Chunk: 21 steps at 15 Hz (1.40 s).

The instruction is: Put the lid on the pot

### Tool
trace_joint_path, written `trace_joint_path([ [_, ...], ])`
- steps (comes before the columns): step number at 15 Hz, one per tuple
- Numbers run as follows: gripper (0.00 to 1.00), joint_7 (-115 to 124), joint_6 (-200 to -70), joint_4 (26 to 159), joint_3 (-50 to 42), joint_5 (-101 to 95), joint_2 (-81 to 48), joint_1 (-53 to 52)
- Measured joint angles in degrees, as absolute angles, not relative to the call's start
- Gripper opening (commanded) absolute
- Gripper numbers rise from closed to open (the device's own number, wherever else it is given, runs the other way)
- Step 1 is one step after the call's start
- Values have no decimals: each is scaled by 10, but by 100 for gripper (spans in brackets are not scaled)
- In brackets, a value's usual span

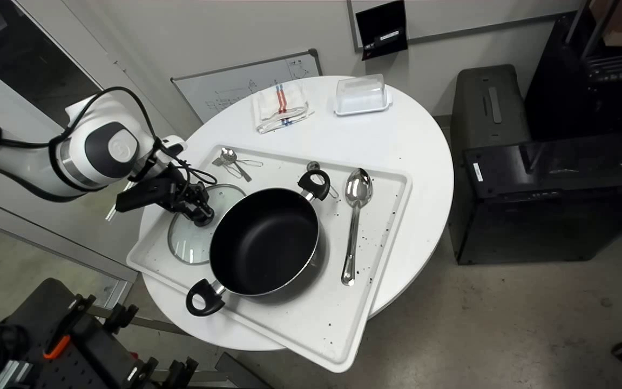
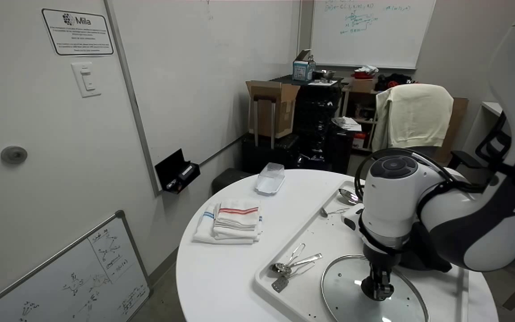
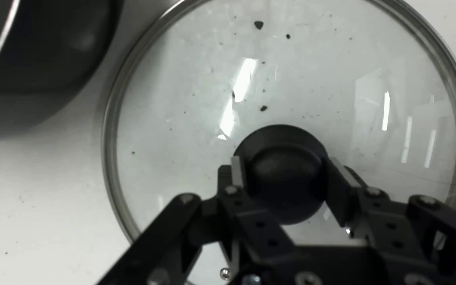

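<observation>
- In an exterior view, a tray rested on a round white table. The pot stood on the tray, mouth up, its handles aligned lower left to upper right. The lid lay flat just beside it, partly covered.
- In an exterior view, a whiteboard hung beyond the table. The lid's near edge was cut off; the arm masked part of the tray.
- In the wrist view, the gripper clamped the lid's upward-facing knob from both sides; the pot was cut off.
</observation>
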State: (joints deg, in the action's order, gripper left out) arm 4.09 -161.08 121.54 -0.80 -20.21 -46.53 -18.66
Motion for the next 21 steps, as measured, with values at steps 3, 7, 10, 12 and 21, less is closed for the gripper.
trace_joint_path([
  [3, 25, 41, -1611, 1215, -8, -202, -465, -187],
  [7, 25, 33, -1611, 1216, -7, -202, -462, -186],
  [10, 25, 20, -1610, 1226, -2, -202, -447, -182],
  [12, 25, 11, -1609, 1237, 3, -202, -428, -178],
  [21, 25, -40, -1583, 1295, 38, -202, -332, -145],
])
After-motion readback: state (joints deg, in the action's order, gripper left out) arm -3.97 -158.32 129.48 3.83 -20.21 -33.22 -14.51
